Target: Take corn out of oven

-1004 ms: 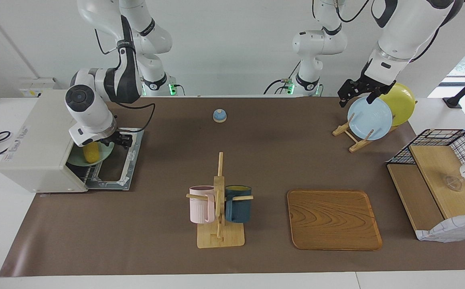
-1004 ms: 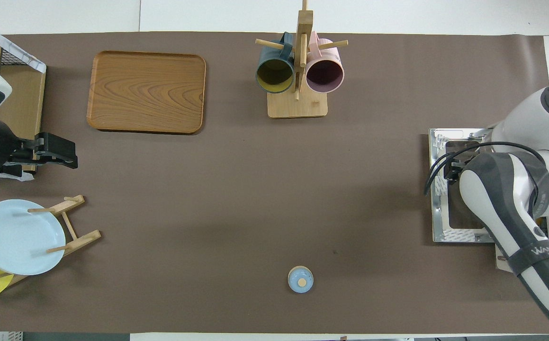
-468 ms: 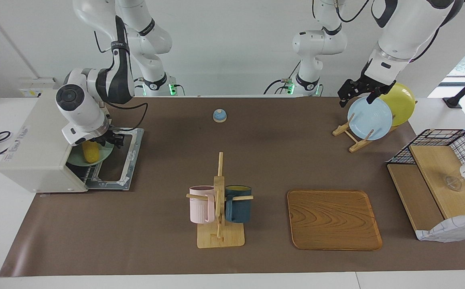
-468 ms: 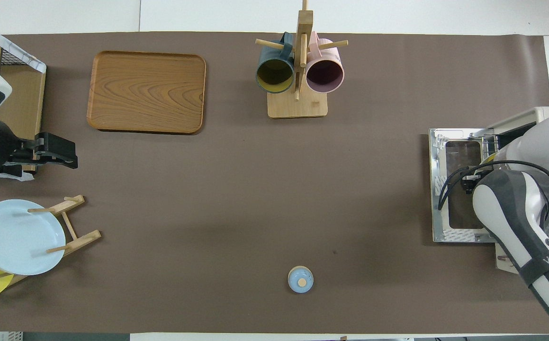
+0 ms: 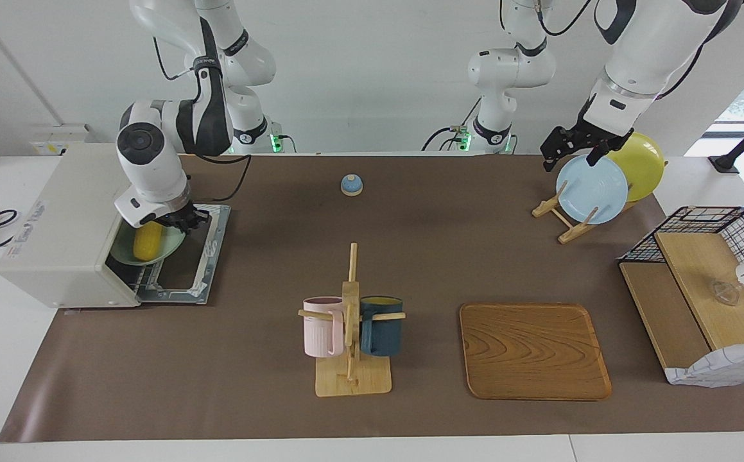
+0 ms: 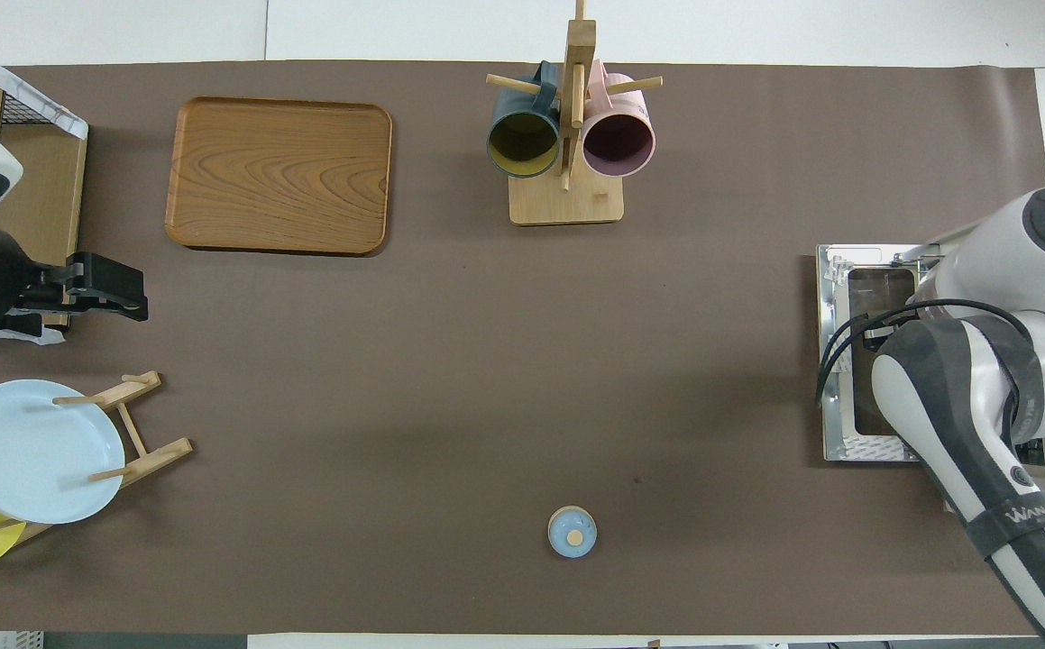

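The off-white oven [image 5: 63,218] stands at the right arm's end of the table, its glass door [image 5: 199,269] folded down flat. The yellow corn [image 5: 147,242] lies on a green plate [image 5: 173,242] at the oven's mouth. My right gripper [image 5: 187,220] reaches down over the door, shut on the plate's rim, beside the corn's upper end. In the overhead view the right arm [image 6: 964,388] hides the corn and the plate. My left gripper [image 5: 567,149] waits open above the plate rack.
A blue bell [image 5: 351,185] sits mid-table near the robots. A mug tree [image 5: 351,321] with two mugs and a wooden tray [image 5: 534,351] lie farther out. A rack with a blue plate [image 5: 591,189] and a yellow one, and a wire shelf [image 5: 699,282], stand at the left arm's end.
My right gripper has closed at the plate's rim. Its wrist swung toward the oven and back over the door. Plate and corn have slid slightly outward. The left arm is still.
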Robot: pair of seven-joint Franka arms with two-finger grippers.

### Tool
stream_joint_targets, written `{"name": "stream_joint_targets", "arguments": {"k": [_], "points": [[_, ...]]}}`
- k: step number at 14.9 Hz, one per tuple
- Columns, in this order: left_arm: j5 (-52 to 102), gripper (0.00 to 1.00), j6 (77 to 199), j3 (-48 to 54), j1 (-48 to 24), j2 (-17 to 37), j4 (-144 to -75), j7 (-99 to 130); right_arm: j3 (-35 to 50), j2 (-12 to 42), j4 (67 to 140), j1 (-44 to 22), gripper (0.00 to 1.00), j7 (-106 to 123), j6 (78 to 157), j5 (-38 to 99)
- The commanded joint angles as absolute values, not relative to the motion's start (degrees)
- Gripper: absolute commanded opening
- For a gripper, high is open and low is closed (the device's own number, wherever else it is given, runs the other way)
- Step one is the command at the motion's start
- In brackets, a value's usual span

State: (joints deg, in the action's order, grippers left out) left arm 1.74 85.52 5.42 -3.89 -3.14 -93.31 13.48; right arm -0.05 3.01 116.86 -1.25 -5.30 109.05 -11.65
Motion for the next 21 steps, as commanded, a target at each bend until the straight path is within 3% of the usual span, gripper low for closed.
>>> {"name": "stream_joint_targets", "arguments": {"k": [1,3,6,8,12,15,20,21], "points": [[0.97,1.0,85.17,5.63,-3.43,-3.69,-93.25,13.27,0.26,8.69,104.62,-7.62,0.0,-9.29,102.93,-10.12],[0.97,1.0,85.17,5.63,-3.43,-3.69,-93.16,13.27,0.26,12.02,97.6,-13.95,0.0,-15.17,100.57,-8.71],[0.88,1.0,85.17,5.63,-3.43,-3.69,-93.25,13.27,0.35,24.13,81.08,-20.45,0.0,-27.73,92.48,-4.66],[0.97,1.0,85.17,5.63,-3.43,-3.69,-93.16,13.27,0.35,29.59,76.57,-26.34,0.0,-34.85,93.07,-4.66],[0.97,1.0,85.17,5.63,-3.43,-3.69,-93.16,13.27,1.66,34.0,76.55,-31.9,0.0,-47.27,101.58,-1.08],[0.88,1.0,85.17,5.63,-3.43,-3.69,-93.25,13.27,1.93,36.91,76.47,-36.55,0.0,-51.14,103.7,-0.44],[0.97,1.0,85.17,5.63,-3.43,-3.69,-93.25,13.27,2.2,37.35,77.51,-37.36,0.0,-56.24,111.59,6.72],[0.97,1.0,85.17,5.63,-3.43,-3.69,-93.25,13.27,2.11,37.27,79.09,-37.09,0.14,-56.25,113.45,7.99]]}}
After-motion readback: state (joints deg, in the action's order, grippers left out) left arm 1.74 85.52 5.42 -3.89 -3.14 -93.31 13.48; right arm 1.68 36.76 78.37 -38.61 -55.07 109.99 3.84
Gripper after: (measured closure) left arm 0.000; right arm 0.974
